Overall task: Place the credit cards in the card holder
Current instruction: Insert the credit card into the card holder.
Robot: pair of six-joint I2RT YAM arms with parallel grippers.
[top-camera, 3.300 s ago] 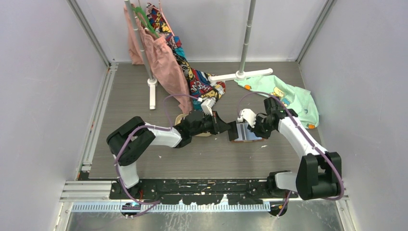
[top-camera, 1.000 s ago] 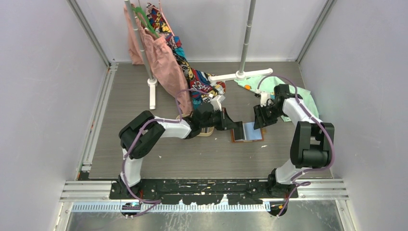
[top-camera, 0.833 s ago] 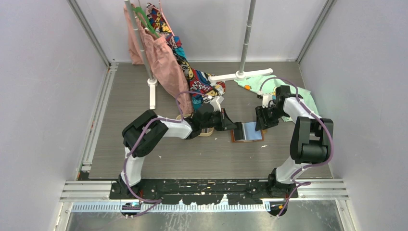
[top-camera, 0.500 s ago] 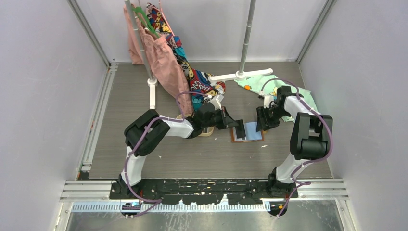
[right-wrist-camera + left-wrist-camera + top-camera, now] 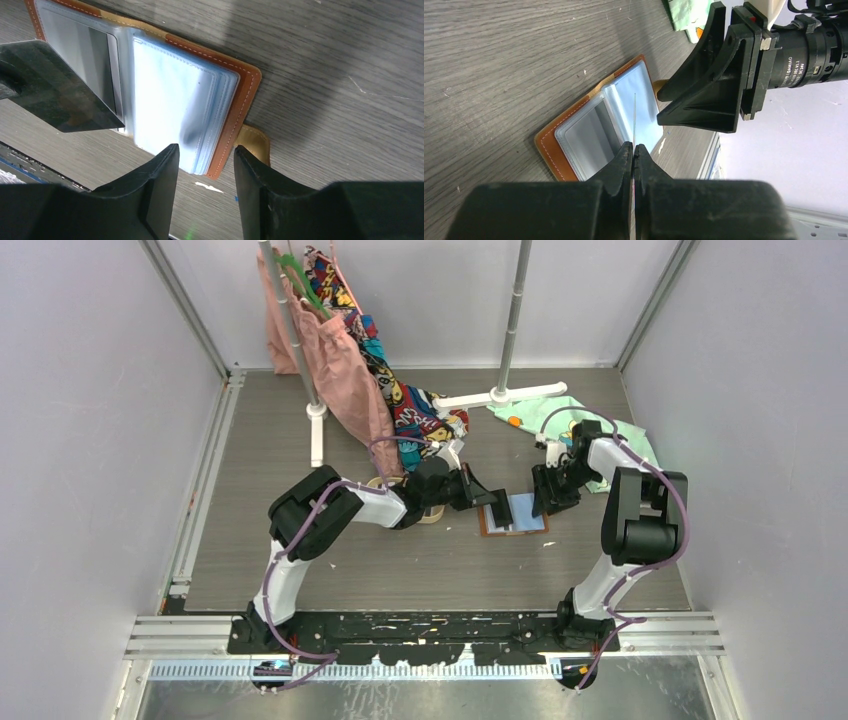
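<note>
Tan stitched leather card holder open mid-frame on grey woodgrain table, glossy clear sleeves, left gripper pinching thin credit card, edge-on in left wrist view only, right gripper half spread over snap tab

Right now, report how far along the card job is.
Done: the card holder lies open, sleeves up. In hand: the left end effector is shut on a credit card, held edge-on over the sleeves; the right end effector stands open at the holder's other side. Left: sliding that card in; any other cards are hidden from view.
</note>
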